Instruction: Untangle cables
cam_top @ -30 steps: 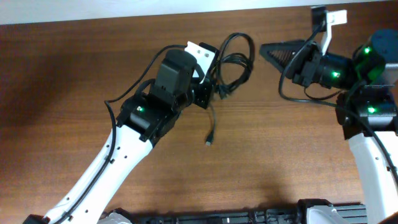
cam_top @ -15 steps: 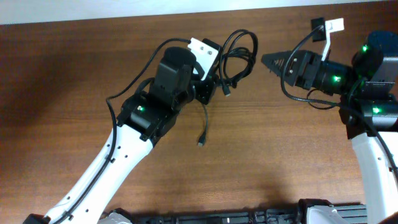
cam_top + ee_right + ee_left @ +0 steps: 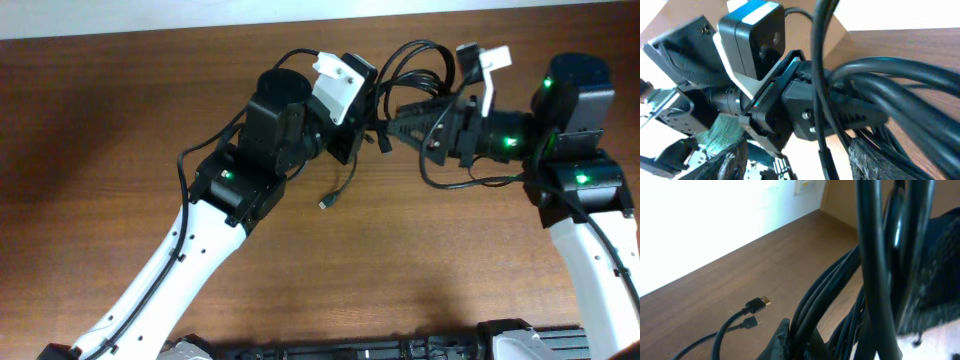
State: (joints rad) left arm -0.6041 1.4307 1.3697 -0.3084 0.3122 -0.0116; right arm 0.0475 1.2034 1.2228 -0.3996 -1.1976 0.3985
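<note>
Left gripper [image 3: 352,140] is clamped on the cables [image 3: 425,55]; the bundle sits between both grippers near the far edge of the table [image 3: 90,170]; right gripper [image 3: 398,125] stands spread around the same loops; one plug end [image 3: 325,205] trails loose.

Thin black flexible cables [image 3: 392,78], a handful of them, all bunched into one messy bundle toward the far side of the brown wooden table [image 3: 100,150]. A couple of rounded loops [image 3: 420,46] poke out the top of the bunch and overlap each other. One loose strand [image 3: 348,182] drops out the bottom and curves down to a small plug [image 3: 324,206] by the tabletop. Up close in the left wrist view the cords run side by side, and two plug ends hang above the wood: a gold-tipped one [image 3: 761,301] and a smaller one [image 3: 754,323]. In the right wrist view, one cord crosses over the rest.
</note>
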